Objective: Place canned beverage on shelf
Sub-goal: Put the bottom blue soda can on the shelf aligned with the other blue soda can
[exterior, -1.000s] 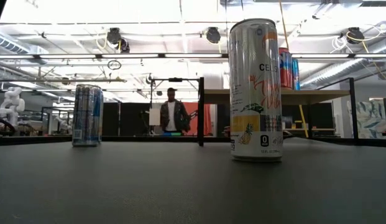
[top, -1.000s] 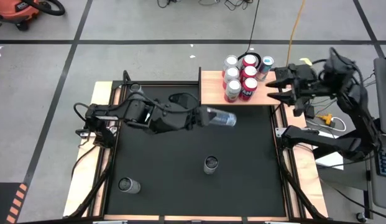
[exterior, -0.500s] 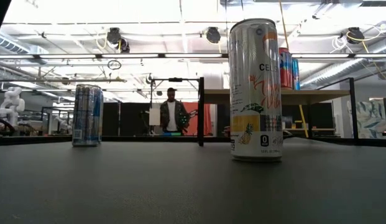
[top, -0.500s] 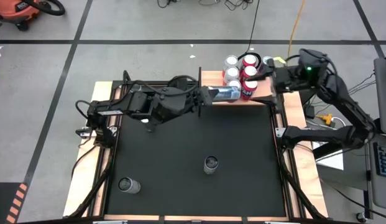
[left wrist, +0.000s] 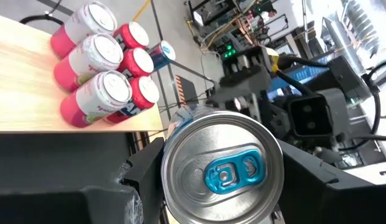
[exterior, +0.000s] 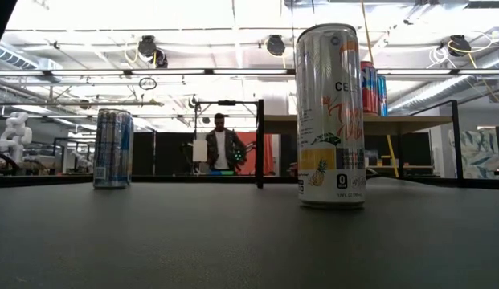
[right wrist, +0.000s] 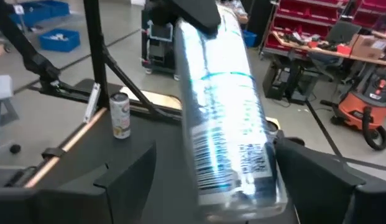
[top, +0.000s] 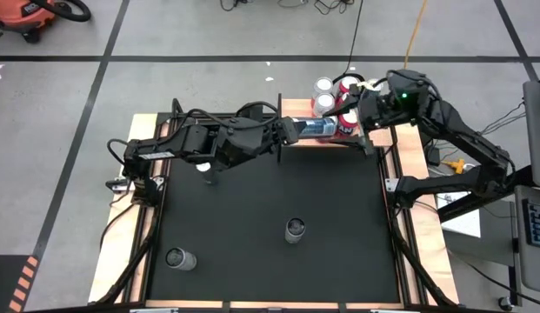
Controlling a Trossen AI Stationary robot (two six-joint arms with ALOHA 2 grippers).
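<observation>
Even, bright light fills the overhead view, and the matte black tabletop [top: 270, 200] shows only soft, faint shadows under the arms. At table height, white ceiling light panels [exterior: 233, 16] are blown out to glare, leaving the tall white drink can [exterior: 330, 116] and the blue-and-silver can [exterior: 113, 149] backlit against a dim foreground. In the right wrist view the silver can [right wrist: 233, 118] is smeared by blur and streaked with reflections, while the left wrist view is sharp.
</observation>
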